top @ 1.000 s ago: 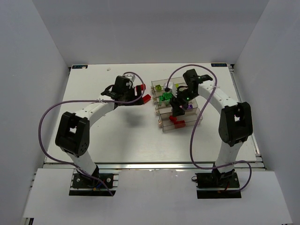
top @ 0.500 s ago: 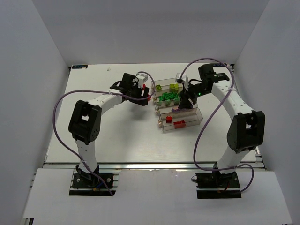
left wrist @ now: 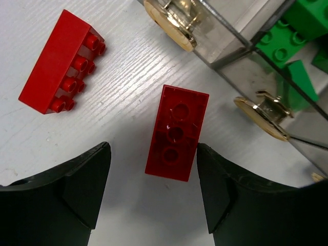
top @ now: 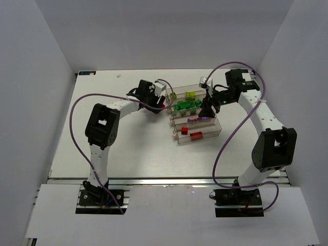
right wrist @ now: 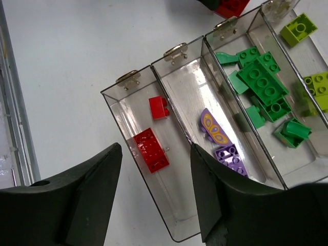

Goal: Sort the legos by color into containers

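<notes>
Two red legos lie on the table beside the containers' clasp ends. One, a red brick (left wrist: 177, 132), lies underside up between my left gripper's (left wrist: 152, 154) open fingers, close against the right finger with a gap on the left. The other red brick (left wrist: 61, 64) lies on its side, farther left. My right gripper (right wrist: 155, 154) hovers open and empty over the red container (right wrist: 119, 97), which holds two red bricks (right wrist: 151, 149). The other trays hold purple pieces (right wrist: 216, 127), green bricks (right wrist: 261, 77) and yellow-green bricks (right wrist: 300, 28).
The four clear trays (top: 216, 134) stand in a slanted row right of centre, brass clasps (left wrist: 169, 23) facing my left gripper (top: 160, 100). My right gripper (top: 206, 110) hangs over their far part. Purple cables loop off both arms. White walls enclose the table.
My left gripper moved right toward the trays' clasp ends and narrowed around the red brick. My right gripper drew back and up from the red tray, where two red bricks lie.
</notes>
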